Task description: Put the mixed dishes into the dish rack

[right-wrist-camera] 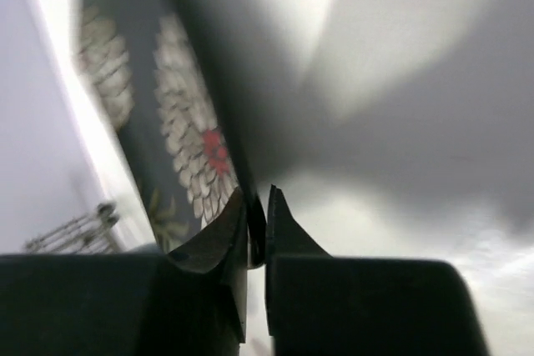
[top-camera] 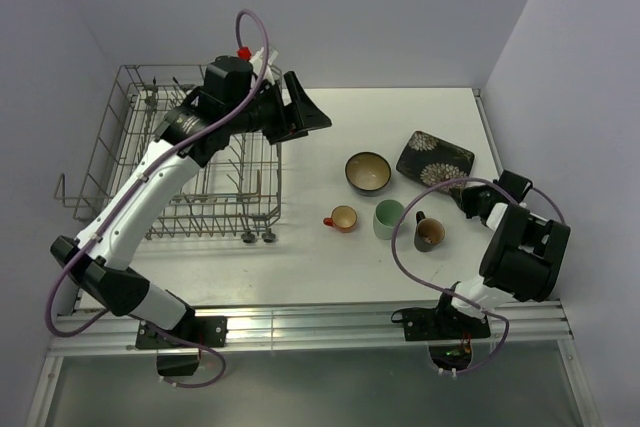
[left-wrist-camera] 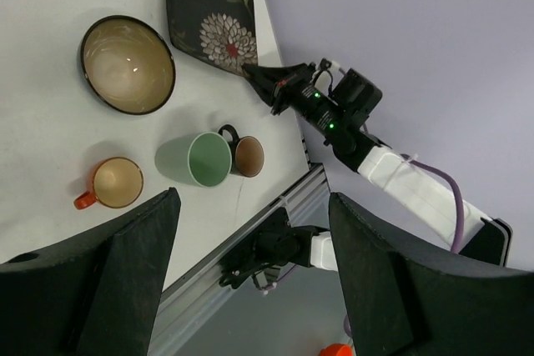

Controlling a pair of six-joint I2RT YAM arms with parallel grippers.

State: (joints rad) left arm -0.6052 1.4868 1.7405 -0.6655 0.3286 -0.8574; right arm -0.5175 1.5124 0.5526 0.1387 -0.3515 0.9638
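The right gripper (right-wrist-camera: 257, 227) is clamping the edge of the dark floral plate (right-wrist-camera: 188, 147), which is resting on the table (top-camera: 330, 267) well right of the dish rack (top-camera: 130, 162). The left gripper (top-camera: 308, 112) is hovering, jaws apart, beside the rack.

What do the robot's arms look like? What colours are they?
The left arm has long white tubes with black joints. The right arm looks mostly black, with some white. A purple cable loops along each arm. The left hand and the right hand each have two flat black fingers.
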